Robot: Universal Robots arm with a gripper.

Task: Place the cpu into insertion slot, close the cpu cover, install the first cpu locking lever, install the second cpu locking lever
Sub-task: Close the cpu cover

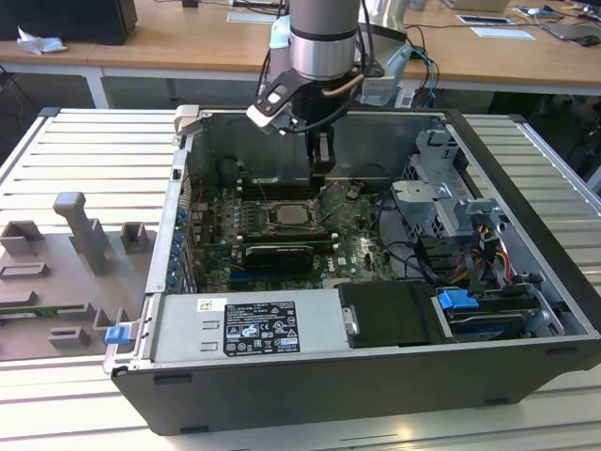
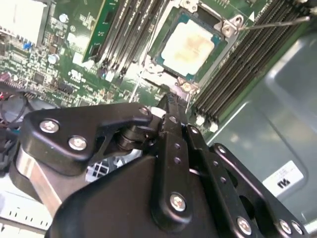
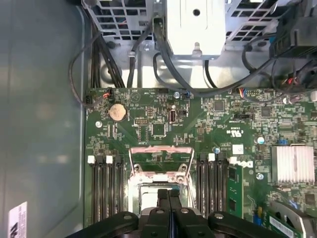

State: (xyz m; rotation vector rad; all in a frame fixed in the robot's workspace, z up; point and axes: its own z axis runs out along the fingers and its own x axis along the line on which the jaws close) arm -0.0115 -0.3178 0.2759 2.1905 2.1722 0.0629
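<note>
Closed tool [image 2: 171, 101] near pale, silvery square cpu [image 2: 190, 44].

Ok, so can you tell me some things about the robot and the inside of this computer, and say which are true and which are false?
1. The cpu lies in the insertion slot. True.
2. The gripper holds the cpu in its jaws. False: the jaws are shut with nothing between them, close over the slot.
3. The cpu cover lies flat on the cpu. False: it is swung open and the cpu's pale face is bare.
4. A round silver battery sits on the green circuit board. True.
5. The computer case is closed up. False: its side is off, so the inside shows.
</note>
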